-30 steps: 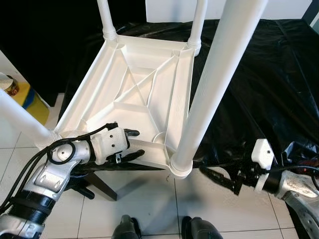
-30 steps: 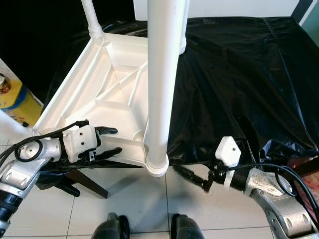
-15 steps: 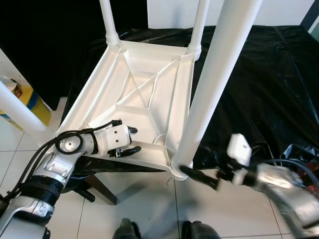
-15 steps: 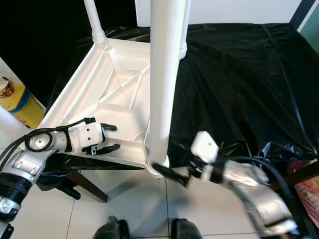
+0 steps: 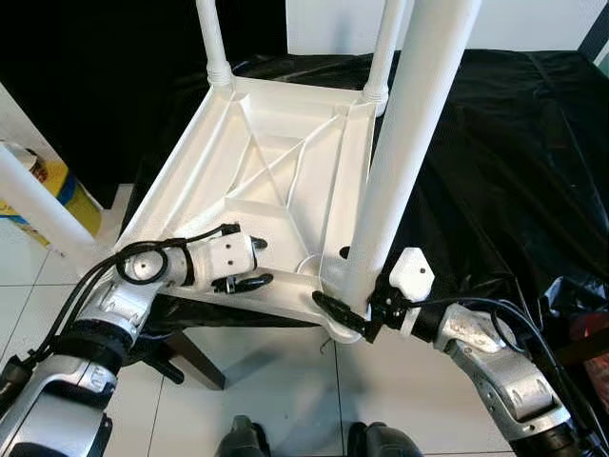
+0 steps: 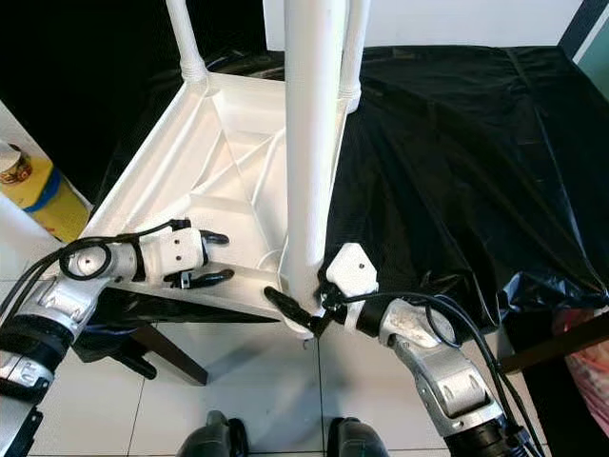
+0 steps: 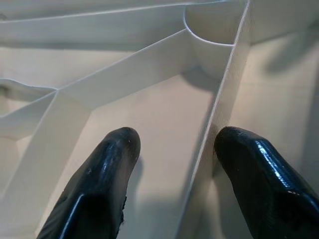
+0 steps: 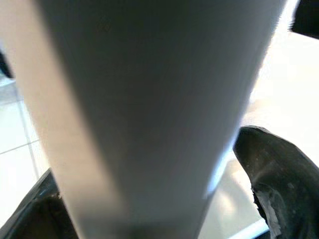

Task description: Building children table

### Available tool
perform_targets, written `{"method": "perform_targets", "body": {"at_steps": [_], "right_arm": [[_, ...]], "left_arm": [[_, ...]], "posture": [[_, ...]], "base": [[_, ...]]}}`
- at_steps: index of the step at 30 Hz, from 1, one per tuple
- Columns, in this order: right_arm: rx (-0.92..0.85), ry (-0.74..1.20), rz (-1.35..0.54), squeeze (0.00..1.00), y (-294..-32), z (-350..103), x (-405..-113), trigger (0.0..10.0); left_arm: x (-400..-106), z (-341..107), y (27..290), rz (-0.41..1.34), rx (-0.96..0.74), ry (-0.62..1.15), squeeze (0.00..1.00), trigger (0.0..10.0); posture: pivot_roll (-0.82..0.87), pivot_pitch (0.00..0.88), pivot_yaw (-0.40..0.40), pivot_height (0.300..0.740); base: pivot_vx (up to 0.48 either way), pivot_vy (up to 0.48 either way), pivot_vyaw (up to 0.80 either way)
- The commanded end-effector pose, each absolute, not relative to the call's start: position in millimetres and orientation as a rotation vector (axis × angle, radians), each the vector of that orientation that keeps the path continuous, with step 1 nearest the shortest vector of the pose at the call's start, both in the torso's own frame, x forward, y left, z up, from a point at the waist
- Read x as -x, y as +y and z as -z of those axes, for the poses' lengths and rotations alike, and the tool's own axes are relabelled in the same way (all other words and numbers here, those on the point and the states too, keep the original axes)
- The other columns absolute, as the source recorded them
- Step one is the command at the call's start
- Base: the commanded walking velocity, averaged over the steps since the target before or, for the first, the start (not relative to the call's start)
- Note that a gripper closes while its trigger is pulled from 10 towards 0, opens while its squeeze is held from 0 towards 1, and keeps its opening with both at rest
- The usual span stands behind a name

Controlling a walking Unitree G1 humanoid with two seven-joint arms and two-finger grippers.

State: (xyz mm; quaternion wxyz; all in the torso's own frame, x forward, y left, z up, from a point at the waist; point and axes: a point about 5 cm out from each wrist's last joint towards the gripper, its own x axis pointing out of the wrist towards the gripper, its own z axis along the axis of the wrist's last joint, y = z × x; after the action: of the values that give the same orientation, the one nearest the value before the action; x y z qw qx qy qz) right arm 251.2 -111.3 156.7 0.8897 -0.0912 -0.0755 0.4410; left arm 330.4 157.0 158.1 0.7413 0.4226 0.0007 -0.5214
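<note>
The white plastic children's table [image 5: 276,162] lies upside down on a black sheet, legs pointing up. My left gripper [image 5: 251,264] is open and straddles a rib just inside the table's near rim; in the left wrist view that thin rib wall [image 7: 219,109] runs between the two black fingers [image 7: 99,184]. My right gripper [image 5: 341,303] is open at the base of the thick near right leg [image 5: 400,162]. One finger lies in front of the socket and the other is hidden behind it. In the right wrist view the leg [image 8: 149,99] stands between the fingers [image 8: 269,169].
Two thinner legs [image 5: 214,43] rise at the far corners and another leg [image 5: 38,205] leans out at the near left. The black sheet [image 5: 514,171] covers the support. A yellow and blue container [image 5: 59,186] stands at the left. White floor tiles [image 5: 285,400] and my feet [image 5: 243,440] are below.
My right gripper has swung left from over the floor to the base of the near right leg. The left gripper stays on the rib inside the near rim. The camera has shifted slightly.
</note>
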Motion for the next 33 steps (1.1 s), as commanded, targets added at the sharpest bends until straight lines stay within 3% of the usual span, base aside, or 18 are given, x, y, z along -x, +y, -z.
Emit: {"method": "perform_targets", "body": {"at_steps": [1,15,20,22,31,32,33], "right_arm": [[0.218,-0.152,-0.81,0.0,-130.5,-156.5,-260.7,10.0],[0.258,-0.137,-0.641,0.0,-173.9,-155.2,-277.6,10.0],[0.243,-0.171,-0.686,0.0,-160.4,-160.0,-276.3,10.0],[0.227,-0.179,-0.721,0.0,-150.0,-159.8,-276.8,10.0],[0.216,-0.163,-0.729,0.0,-147.9,-156.3,-281.8,10.0],[0.205,-0.148,-0.73,0.0,-148.3,-154.6,-283.8,1.6],[0.205,-0.148,-0.73,0.0,-148.3,-154.6,-283.8,1.6]], "left_arm": [[-335.3,-158.3,153.5,1.065,-0.938,-0.048,0.0,10.0],[-346.9,-165.9,126.6,1.018,-0.905,-0.148,0.0,10.0],[-348.8,-172.5,124.2,0.991,-0.839,-0.173,0.0,10.0],[-347.3,-188.5,124.3,0.954,-0.713,-0.23,0.0,10.0],[-343.8,-206.6,126.7,0.907,-0.569,-0.286,0.0,10.0],[-340.9,-210.3,127.3,0.905,-0.546,-0.298,0.0,10.0],[-340.9,-210.3,127.3,0.905,-0.546,-0.298,0.0,10.0]], "posture": [[-0.02,0.146,0.024,0.74],[-0.02,0.141,0.015,0.74],[-0.02,0.139,0.015,0.74],[-0.02,0.137,0.009,0.74],[-0.01,0.134,0.005,0.74],[-0.01,0.132,0.002,0.74],[-0.01,0.132,0.002,0.74]], "base": [[0.0,0.0,0.0],[0.0,0.0,0.0],[0.0,0.0,0.0],[0.0,0.0,0.0],[0.0,0.0,0.0],[0.0,0.0,0.0],[0.0,0.0,0.0]]}}
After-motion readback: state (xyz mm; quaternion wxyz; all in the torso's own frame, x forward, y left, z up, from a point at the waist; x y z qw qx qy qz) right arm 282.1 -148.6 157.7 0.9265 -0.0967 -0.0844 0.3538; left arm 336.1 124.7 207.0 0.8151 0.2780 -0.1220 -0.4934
